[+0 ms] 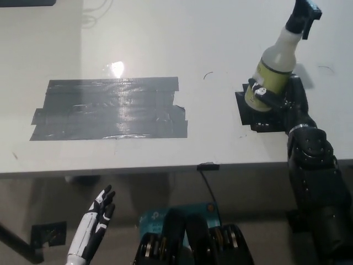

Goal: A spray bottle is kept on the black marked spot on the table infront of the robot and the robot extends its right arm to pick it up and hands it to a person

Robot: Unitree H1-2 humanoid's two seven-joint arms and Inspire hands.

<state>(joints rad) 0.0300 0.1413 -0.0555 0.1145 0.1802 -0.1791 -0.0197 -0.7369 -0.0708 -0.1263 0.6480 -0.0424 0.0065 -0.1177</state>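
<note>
A spray bottle (276, 66) with a translucent body, yellow-green band and black trigger head leans to the right at the table's right side. My black right hand (284, 102) is shut around its lower body, over the small black marked spot (248, 113). The bottle's base is hidden by the hand. My white left hand (96, 218) hangs below the table's front edge at the lower left, fingers apart, holding nothing.
A large patch of grey tape (110, 109) covers the left middle of the white table (165, 44). The table's front edge (138, 168) runs across the picture, with floor and a teal box (160, 215) below it.
</note>
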